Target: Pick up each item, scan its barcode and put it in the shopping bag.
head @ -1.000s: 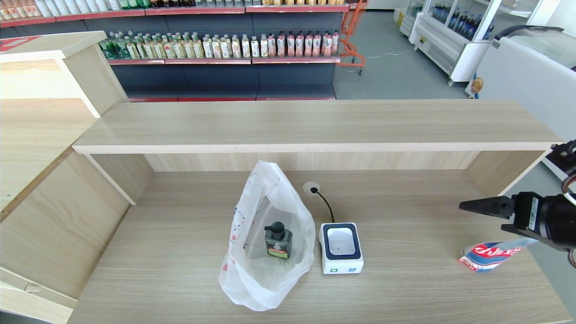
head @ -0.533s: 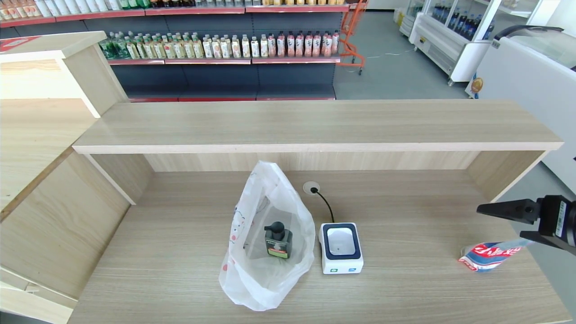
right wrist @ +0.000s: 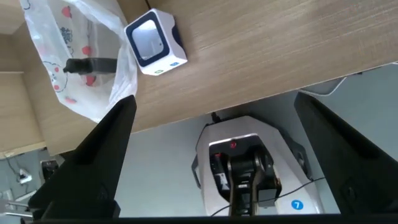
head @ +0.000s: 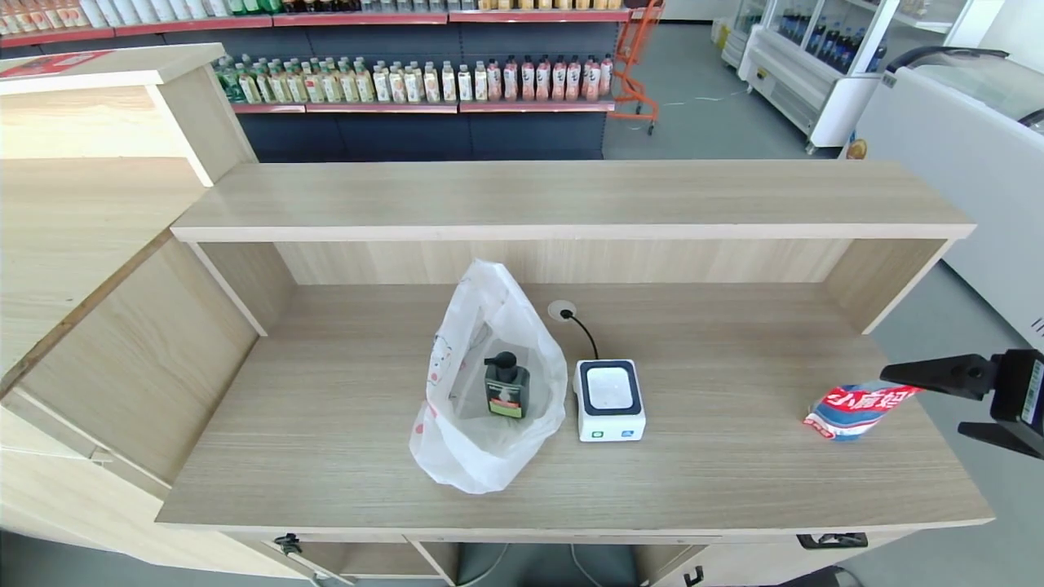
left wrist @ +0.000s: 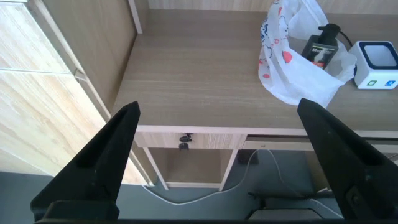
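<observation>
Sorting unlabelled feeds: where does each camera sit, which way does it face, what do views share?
Head view: on the head, facing forward and down at the counter; open right gripper near the packet.
Left wrist view: on the left wrist, facing the counter's near edge; open left gripper.
Right wrist view: on the right wrist, facing down over the counter's edge; own fingers.
All share shopping bag, bottle, scanner.

We can read no wording for certain: the packet (head: 852,412) at the right of the counter (head: 718,473) bears white characters on red, and the bottle (head: 506,391) in the shopping bag (head: 473,456) carries a label too small to read.
</observation>
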`<state>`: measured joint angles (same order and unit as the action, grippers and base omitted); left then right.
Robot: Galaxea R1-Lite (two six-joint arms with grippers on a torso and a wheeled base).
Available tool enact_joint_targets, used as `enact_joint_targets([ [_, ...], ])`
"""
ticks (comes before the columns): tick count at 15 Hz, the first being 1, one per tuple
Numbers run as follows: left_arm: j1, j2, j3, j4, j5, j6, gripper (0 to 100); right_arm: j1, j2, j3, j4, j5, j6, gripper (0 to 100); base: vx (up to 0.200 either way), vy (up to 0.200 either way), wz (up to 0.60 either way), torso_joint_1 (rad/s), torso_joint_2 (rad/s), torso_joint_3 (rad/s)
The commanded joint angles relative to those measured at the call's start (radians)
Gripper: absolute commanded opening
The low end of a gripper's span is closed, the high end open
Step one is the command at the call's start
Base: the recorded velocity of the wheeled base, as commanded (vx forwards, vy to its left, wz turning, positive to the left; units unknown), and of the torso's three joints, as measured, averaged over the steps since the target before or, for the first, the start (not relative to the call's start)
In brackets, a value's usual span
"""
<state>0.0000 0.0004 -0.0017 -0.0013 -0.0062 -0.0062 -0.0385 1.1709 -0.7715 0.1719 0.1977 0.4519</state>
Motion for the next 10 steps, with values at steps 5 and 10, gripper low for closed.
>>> enact_joint_targets([
  [5, 0.0, 0.0, 0.0, 0.0, 0.0, 0.0, 100, -0.055, 0.029, -0.017, 0.052, -0.098, 0.064, 100, 0.0, -0.2, 0.0, 0.008, 0.01, 0.0],
  [10, 0.0, 0.0, 0.0, 0.0, 0.0, -0.001, 100, -0.075, 0.023, -0.037, 0.11, -0.115, 0.191, 100, 0.0, -0.2, 0.0, 0.004, 0.0, 0.003],
])
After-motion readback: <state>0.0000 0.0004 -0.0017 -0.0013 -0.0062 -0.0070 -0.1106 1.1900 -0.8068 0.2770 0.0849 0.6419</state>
